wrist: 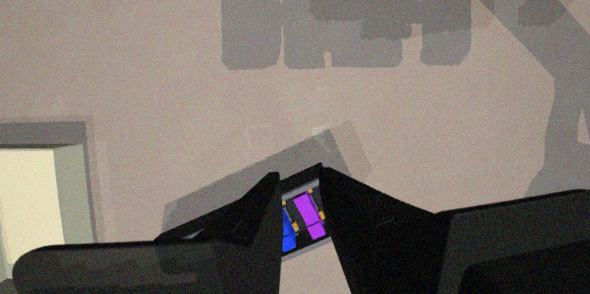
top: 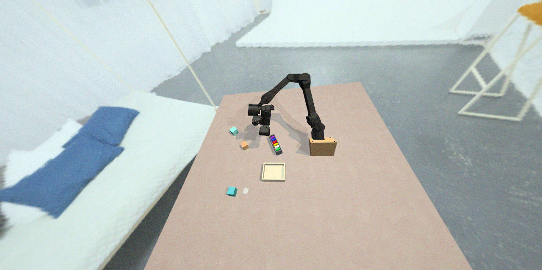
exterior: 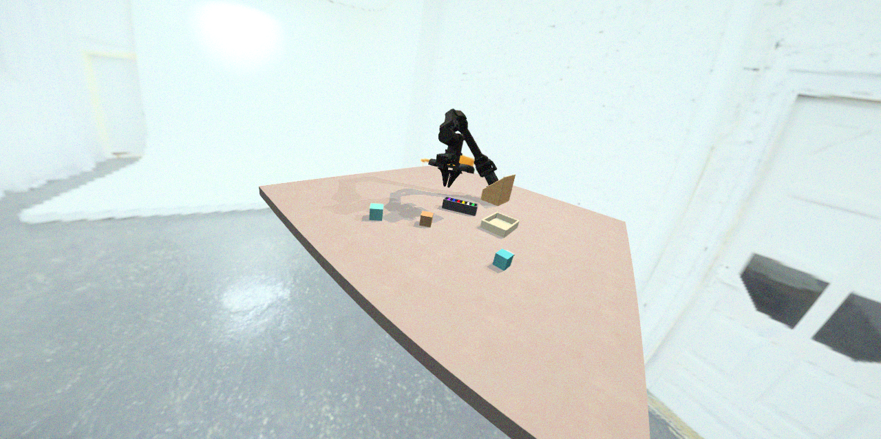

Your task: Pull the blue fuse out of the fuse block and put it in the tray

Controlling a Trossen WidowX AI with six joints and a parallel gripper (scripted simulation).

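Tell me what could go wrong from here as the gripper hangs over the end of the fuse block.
1. The gripper is nearly shut and holds nothing; lowered like this, its fingers would likely strike the fuse block rather than straddle a fuse.
2. In the wrist view the gap frames both the blue fuse and the purple fuse, tight neighbours, so a slight offset could touch or grab the purple one.
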